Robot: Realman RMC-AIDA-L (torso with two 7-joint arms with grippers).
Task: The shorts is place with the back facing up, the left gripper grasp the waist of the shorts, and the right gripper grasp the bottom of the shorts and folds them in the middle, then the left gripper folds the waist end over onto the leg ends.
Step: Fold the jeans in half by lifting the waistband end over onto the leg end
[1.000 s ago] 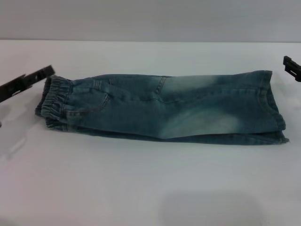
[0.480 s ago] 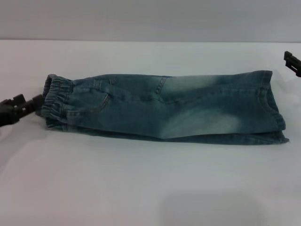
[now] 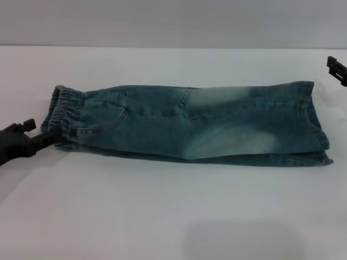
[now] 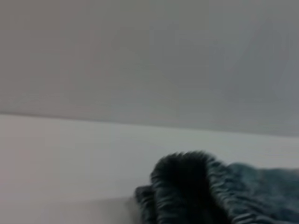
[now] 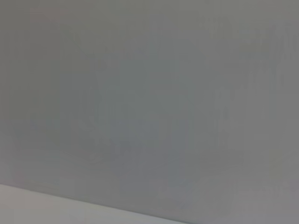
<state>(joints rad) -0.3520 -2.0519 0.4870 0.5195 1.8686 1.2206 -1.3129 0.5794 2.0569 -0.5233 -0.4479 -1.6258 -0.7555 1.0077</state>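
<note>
The blue denim shorts (image 3: 190,122) lie folded lengthwise on the white table (image 3: 162,206). Their elastic waist (image 3: 64,111) is at the left and the leg ends (image 3: 314,122) at the right. My left gripper (image 3: 39,138) is low on the table at the near corner of the waist, touching or almost touching the cloth. The left wrist view shows the gathered waist (image 4: 187,186) close up, with no fingers in it. Only a small dark part of my right gripper (image 3: 336,69) shows at the right edge, above and beyond the leg ends and apart from the shorts.
A grey wall (image 3: 173,21) rises behind the table's far edge. The right wrist view shows only that wall and a thin strip of table (image 5: 37,210).
The left gripper came down from beside the top of the waist to its near corner and moved closer to the cloth. The shorts and the right gripper have not moved.
</note>
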